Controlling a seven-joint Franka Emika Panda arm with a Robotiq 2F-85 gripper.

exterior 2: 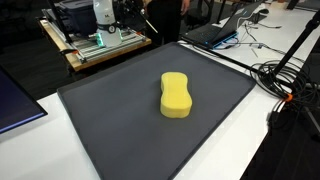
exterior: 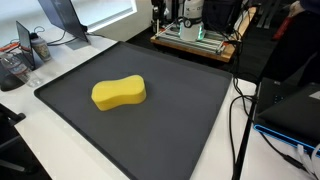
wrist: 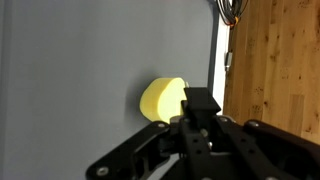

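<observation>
Overhead, the gripper hangs above the mat, nearly closed. Just beyond it, the sponge lies flat mid-mat, not yet gripped or lifted.

Sponge at centre of mat; mat on table.

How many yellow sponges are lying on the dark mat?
1. The yellow sponge lies near the middle of the dark mat in both exterior views; the wrist view shows it partly behind the gripper. No other seems hidden.
</observation>
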